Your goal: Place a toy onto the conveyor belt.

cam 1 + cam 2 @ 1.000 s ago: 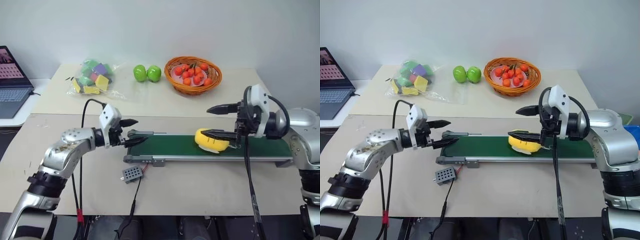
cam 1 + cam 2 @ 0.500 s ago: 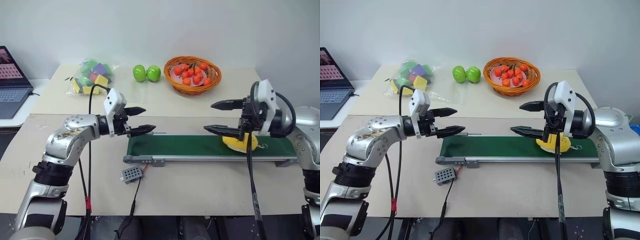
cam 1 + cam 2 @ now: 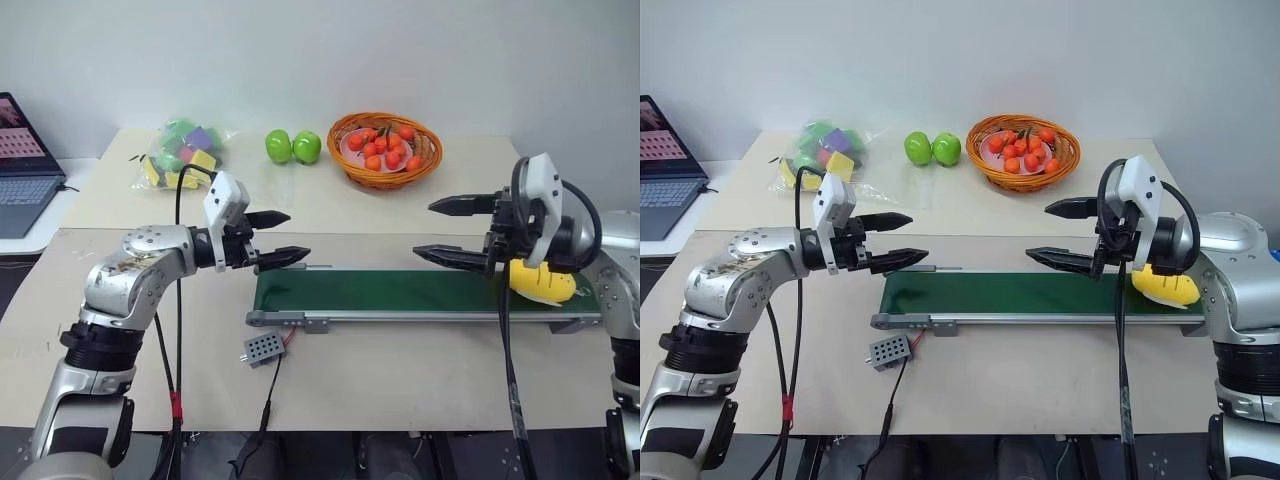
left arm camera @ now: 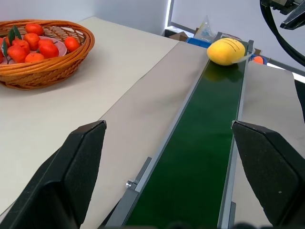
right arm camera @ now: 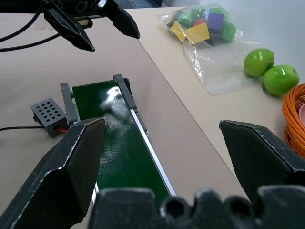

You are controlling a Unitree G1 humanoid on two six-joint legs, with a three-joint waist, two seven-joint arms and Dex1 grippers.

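The yellow lemon-shaped toy (image 3: 541,283) lies on the dark green conveyor belt (image 3: 400,292) at its far right end, low on the right side of the head view, partly behind the right arm. In the left wrist view the same toy (image 4: 227,51) sits at the distant end of the belt, its ribbed side turned toward the camera.

The right hand (image 3: 455,229) hovers above the belt just left of the toy, its two black fingers spread wide with nothing between them; it does not touch the toy. The left hand (image 3: 277,237) hangs over the belt's left end, in the centre-left of the frame, fingers equally wide apart and empty.

The belt runs across the middle of the beige counter (image 3: 380,375) in a grey metal frame. Below its left end, a small grey control box (image 3: 264,347) rests on the counter, joined to the frame by thin wires.

Toward the back of the counter, in the upper part of the frame, stands an orange wicker basket (image 3: 385,175) holding small orange fruits. To its left lie two green apples (image 3: 294,146) side by side, touching. Further left is a clear bag of coloured blocks (image 3: 183,153). At the far left edge, an open laptop (image 3: 25,170) sits on a separate white surface.
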